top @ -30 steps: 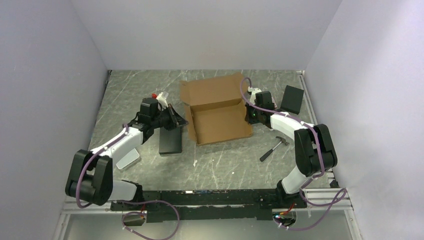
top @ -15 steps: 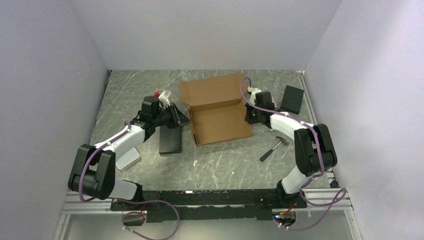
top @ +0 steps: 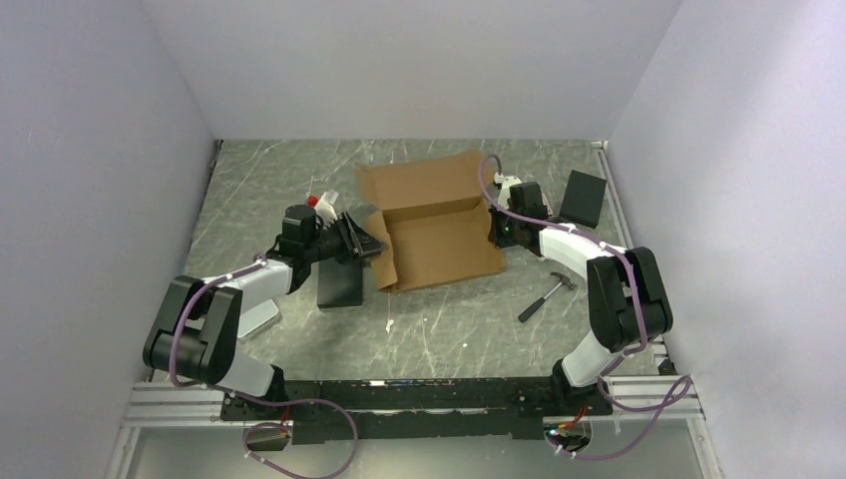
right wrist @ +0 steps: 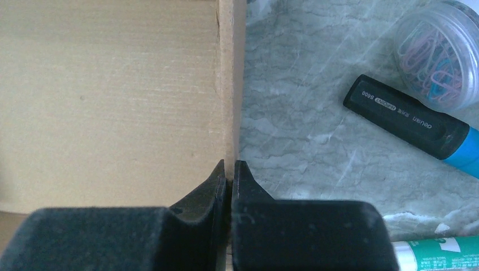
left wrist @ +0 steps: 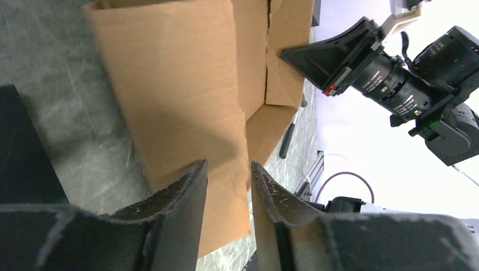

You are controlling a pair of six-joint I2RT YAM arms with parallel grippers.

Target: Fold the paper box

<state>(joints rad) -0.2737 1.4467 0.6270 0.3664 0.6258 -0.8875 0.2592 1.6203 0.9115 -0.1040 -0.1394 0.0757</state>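
The paper box (top: 434,225) is brown cardboard, half formed, with its lid flap raised at the back. My left gripper (top: 374,244) stands at the box's left flap. In the left wrist view the left gripper (left wrist: 229,164) is open, with a gap between its fingers and the flap (left wrist: 175,107) just beyond their tips. My right gripper (top: 496,228) is at the box's right wall. In the right wrist view the right gripper (right wrist: 229,164) is shut on that wall's thin edge (right wrist: 226,84).
A black block (top: 339,282) lies under the left arm, with a grey tin (top: 257,317) nearer the base. A hammer (top: 546,296) and a black box (top: 584,198) lie to the right. A highlighter (right wrist: 412,124) and a tub of paper clips (right wrist: 438,53) lie beside the right wall.
My left gripper has stayed at the box's left flap, and its jaws have opened. The flap has shifted. The right arm has not moved.
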